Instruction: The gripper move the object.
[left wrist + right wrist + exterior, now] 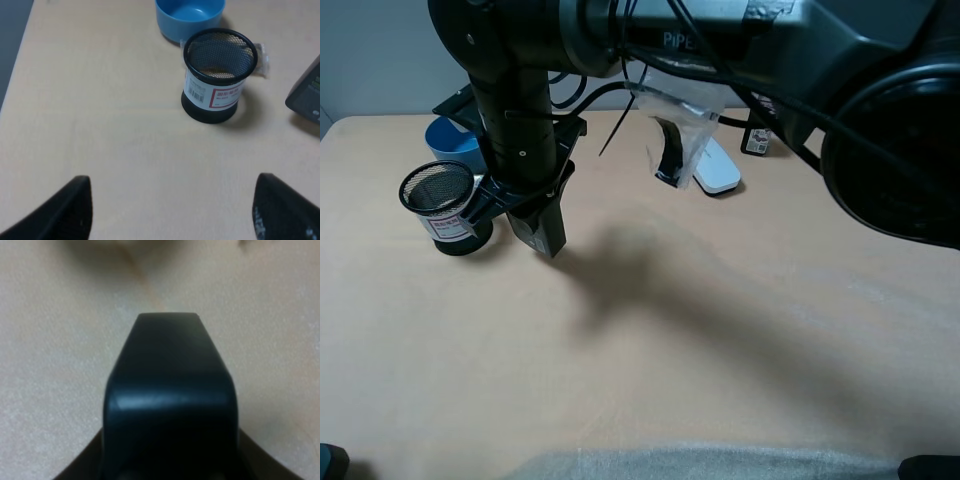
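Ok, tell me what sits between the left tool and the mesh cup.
Nothing. In the left wrist view the table is bare between the open left tool and the mesh cup.

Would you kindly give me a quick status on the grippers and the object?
Right gripper jaws shut, empty, beside the mesh cup. Left gripper jaws open, empty. Object not clearly in view. Mesh cup and blue bowl nearest obstacles.

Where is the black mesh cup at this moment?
In the exterior high view, the black mesh cup stands upright on the left side, just in front of the blue bowl, with the shut right gripper close on its right.
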